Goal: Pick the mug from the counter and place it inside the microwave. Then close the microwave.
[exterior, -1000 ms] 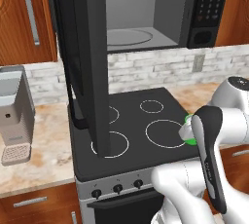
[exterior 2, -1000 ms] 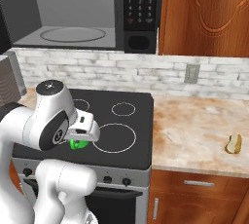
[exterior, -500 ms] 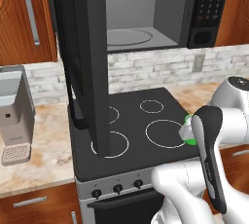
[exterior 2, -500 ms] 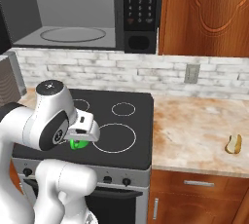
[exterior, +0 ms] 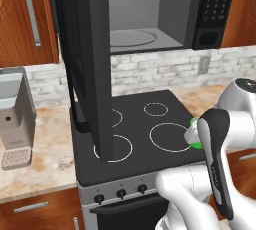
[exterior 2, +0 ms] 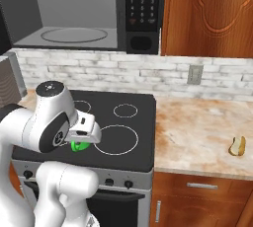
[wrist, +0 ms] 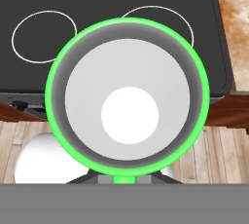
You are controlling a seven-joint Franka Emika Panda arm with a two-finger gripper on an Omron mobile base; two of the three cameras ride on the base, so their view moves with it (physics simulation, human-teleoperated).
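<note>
Nothing has shifted since the earlier frames: arm, mug and open door sit as before.

Mug fills my hand view, seen straight down its mouth; green rim, grey inner wall, white floor. My gripper is clamped shut on its handle at 6 o'clock; my fingertips are cut off by the bottom edge. Held aloft over the front edge of the stovetop, wood floor beneath.

From the left base view only a green sliver of the mug shows, tucked behind my forearm at 3 o'clock. From the right base view it peeps under my wrist at 8 o'clock. Handle: in my gripper.

Microwave hangs above the stove, door swung wide, its edge toward the camera and blocking part of the left burners. Turntable visible, cavity bare.

Count: one mug, one microwave, four ring burners, one coffee machine at 9 o'clock, cut off by the left edge, one small food item on the counter at 3 o'clock, one wall outlet.
</note>
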